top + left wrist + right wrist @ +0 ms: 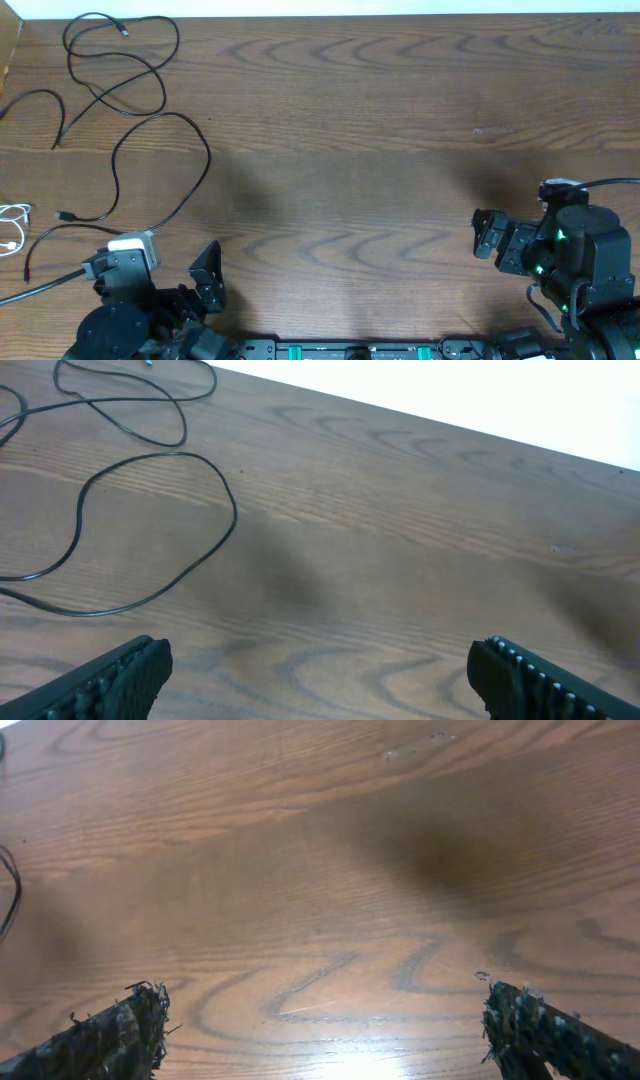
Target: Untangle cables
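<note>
Several thin black cables (113, 93) lie in crossing loops at the table's far left. One long loop (208, 155) trails toward my left arm and shows in the left wrist view as a wide curve (232, 510). A short white cable (14, 213) lies coiled at the left edge. My left gripper (152, 265) (320, 680) is open near the front left, nothing between its fingers, short of the loop. My right gripper (515, 215) (320, 1035) is open at the front right, far from the cables. A sliver of black cable (12, 885) shows at the right wrist view's left edge.
The wooden table (380, 130) stretches bare across the middle and right. A light wooden object (8, 40) sits at the far left corner. Thicker black arm wires run by both arm bases.
</note>
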